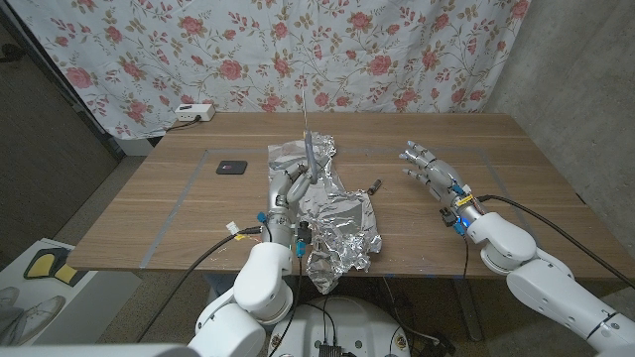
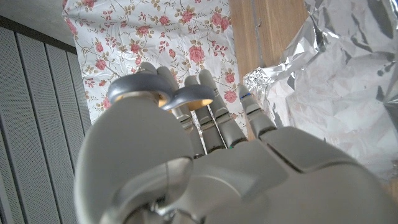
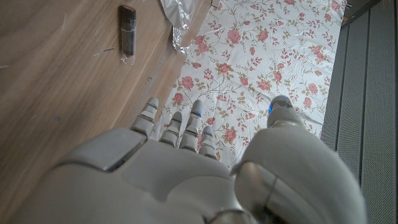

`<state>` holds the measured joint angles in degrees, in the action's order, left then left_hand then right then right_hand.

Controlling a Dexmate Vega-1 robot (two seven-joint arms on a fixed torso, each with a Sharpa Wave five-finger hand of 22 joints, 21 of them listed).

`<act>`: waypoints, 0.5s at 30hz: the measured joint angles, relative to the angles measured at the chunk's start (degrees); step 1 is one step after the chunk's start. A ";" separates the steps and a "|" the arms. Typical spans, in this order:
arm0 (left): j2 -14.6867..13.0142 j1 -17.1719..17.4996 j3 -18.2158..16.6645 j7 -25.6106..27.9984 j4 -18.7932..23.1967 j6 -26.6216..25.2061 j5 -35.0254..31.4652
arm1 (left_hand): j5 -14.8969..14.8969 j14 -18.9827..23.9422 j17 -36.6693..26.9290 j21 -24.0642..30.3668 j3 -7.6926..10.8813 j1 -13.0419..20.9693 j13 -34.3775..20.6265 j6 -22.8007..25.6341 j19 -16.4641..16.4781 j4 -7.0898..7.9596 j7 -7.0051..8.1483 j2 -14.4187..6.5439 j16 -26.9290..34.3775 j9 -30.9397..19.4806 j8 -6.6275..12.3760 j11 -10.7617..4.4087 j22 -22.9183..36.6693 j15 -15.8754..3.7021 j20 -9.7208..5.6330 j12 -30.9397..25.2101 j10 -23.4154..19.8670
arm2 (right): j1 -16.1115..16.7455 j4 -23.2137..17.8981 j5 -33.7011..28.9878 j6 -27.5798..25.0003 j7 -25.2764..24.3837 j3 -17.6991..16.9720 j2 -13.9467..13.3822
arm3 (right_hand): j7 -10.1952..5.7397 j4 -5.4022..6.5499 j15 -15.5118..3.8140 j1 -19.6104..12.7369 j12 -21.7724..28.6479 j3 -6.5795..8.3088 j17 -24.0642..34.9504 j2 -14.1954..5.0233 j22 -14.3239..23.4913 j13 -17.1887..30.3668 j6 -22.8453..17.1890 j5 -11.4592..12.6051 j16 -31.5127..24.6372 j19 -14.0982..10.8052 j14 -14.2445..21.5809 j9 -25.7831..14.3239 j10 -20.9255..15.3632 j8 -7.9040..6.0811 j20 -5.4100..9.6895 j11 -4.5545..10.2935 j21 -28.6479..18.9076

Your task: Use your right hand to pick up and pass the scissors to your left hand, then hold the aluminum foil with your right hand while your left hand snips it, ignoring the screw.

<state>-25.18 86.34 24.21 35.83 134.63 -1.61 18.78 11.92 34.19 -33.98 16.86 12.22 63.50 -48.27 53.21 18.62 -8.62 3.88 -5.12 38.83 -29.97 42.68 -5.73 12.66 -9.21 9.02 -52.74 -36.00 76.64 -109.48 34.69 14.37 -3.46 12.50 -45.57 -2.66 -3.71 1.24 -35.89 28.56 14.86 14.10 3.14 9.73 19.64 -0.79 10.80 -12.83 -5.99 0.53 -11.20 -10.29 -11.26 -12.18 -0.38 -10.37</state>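
Observation:
The crumpled aluminum foil (image 1: 332,213) lies at the table's middle, reaching down to the near edge. My left hand (image 1: 288,193) is over the foil's left part and holds the scissors (image 1: 310,149), whose blades point up and away. In the left wrist view the scissors' grey handle loops (image 2: 158,93) sit on the fingers of my left hand (image 2: 205,168), with the foil (image 2: 336,81) beside it. My right hand (image 1: 432,174) is out to the right of the foil, fingers spread, holding nothing. The screw (image 1: 375,185) lies between foil and right hand; the right wrist view shows the screw (image 3: 127,31) beyond my right hand (image 3: 186,174).
A small black object (image 1: 232,167) lies left of the foil. A white power strip (image 1: 193,112) sits at the table's far left edge, below the flowered curtain (image 1: 397,50). Bare wood (image 1: 516,149) extends right of my right hand.

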 measured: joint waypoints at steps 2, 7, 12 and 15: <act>-0.25 0.48 -0.67 0.06 0.24 -0.18 1.20 | 0.00 0.11 0.01 0.00 0.00 0.02 0.03 0.02 0.00 0.00 -0.02 -0.02 0.00 -0.24 0.00 0.00 0.00 -0.11 0.00 -0.01 0.00 | -0.14 0.00 0.01 -0.23 -0.10 0.02 0.02 | 0.00 0.00 0.00 0.00 0.00 0.00 0.00 0.00 0.00 0.00 0.00 0.00 0.00 0.00 0.00 0.00 0.00 0.00 0.00 0.00 0.00; -1.09 1.86 -2.52 0.70 1.00 -0.43 3.72 | 0.44 0.11 0.01 0.00 0.00 0.03 0.28 0.31 0.00 0.00 -0.31 -0.02 0.09 0.09 0.01 0.00 0.00 -0.11 0.00 -0.04 0.00 | -0.56 0.02 0.02 -0.74 -0.22 0.20 0.05 | 0.00 0.00 0.00 0.23 0.00 0.00 0.00 -0.23 0.00 -0.08 0.00 0.00 0.00 0.00 0.00 0.00 0.00 0.00 0.00 0.00 0.00; -1.98 2.90 -4.32 1.05 1.77 -0.68 6.16 | 0.44 0.11 -0.15 0.00 0.00 0.15 0.31 0.31 0.00 0.00 -0.31 0.01 0.44 0.56 0.00 0.04 0.00 -0.11 0.00 -0.24 -0.04 | -1.01 0.44 0.04 -1.13 -0.30 0.49 0.19 | 0.00 -0.16 0.00 0.23 0.00 -0.16 0.01 -0.23 0.00 -0.27 0.00 0.00 0.00 0.00 0.00 0.00 0.00 0.00 0.00 0.00 0.00; -2.59 3.27 -5.39 1.04 1.96 -0.94 7.79 | 0.44 0.12 -0.16 0.00 0.00 0.19 0.43 0.31 0.00 0.00 -0.31 0.05 0.44 0.79 0.00 0.33 0.00 -0.09 -0.01 -0.34 -0.33 | -1.36 0.75 0.08 -1.26 -0.31 0.62 0.34 | 0.00 -0.16 0.00 0.23 0.00 -0.16 0.01 -0.23 0.00 -0.27 0.00 0.00 0.00 0.00 0.00 0.00 0.00 0.00 0.00 0.00 0.00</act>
<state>-27.77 89.61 18.82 36.86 136.59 -2.55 26.56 12.36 34.32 -34.13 16.86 12.22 63.69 -47.84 53.52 18.62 -8.62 3.58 -5.06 39.27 -29.18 42.68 -5.40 12.66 -9.30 9.02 -53.08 -36.33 75.28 -108.72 34.77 13.11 -3.77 13.12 -45.23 -2.66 -3.87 1.24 -35.67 28.56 14.70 14.11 2.91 9.73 19.37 -0.80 10.80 -12.83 -5.99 0.53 -11.21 -10.29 -11.26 -12.18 -0.38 -10.37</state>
